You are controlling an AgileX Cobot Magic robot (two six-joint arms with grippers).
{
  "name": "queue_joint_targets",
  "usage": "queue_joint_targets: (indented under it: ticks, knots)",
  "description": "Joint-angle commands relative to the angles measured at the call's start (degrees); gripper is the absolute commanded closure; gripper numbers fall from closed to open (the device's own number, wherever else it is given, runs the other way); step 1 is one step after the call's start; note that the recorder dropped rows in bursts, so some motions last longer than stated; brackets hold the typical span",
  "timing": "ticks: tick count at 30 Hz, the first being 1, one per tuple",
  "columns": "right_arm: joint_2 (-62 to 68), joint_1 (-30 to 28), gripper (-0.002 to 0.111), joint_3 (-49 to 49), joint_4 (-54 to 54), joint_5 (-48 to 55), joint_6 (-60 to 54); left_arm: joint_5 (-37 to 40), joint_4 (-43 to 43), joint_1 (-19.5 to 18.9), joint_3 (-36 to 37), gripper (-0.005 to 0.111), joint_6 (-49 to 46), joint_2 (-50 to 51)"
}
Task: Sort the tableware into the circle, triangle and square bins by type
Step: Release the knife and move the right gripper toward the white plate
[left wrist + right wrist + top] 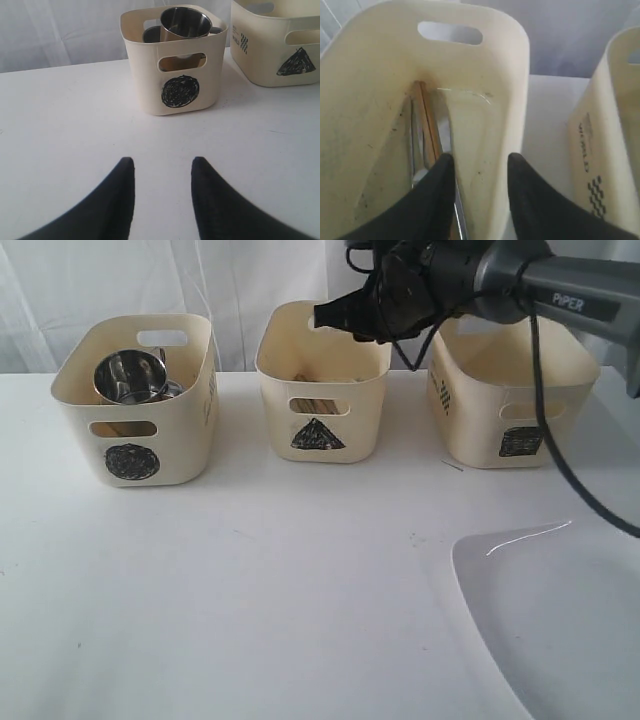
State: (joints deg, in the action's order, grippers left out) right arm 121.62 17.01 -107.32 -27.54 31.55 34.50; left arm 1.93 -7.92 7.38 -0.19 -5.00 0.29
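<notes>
Circle bin (pixel 180 440) far left: steel mug (pixel 128 377) in. Left pincer (pixel 162 195) parted, empty, high over desk (pixel 300 570) on its near side. Triangle bin (pixel 320 405) middle: chopsticks (pixel 427 120) inside; right pincer (pixel 480 165) parted, empty, above it, so drop looks done. Next, likely: plate (pixel 560 620) near right, rim grip, into square bin (pixel 480 420) far right.
</notes>
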Motion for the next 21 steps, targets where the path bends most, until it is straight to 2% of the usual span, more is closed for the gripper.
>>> queue_joint_targets:
  ticks: [1,21]
  knots:
    - [-7.1,-0.4,0.074,7.4,-0.8,1.3,-1.3,-0.3,-0.1,-0.1,0.2,0.064,0.1,-0.3]
    - [-41.8,-0.5,0.074,54.1,-2.0,2.8,-0.8,-0.3,-0.1,-0.1,0.2,0.064,0.1,-0.3]
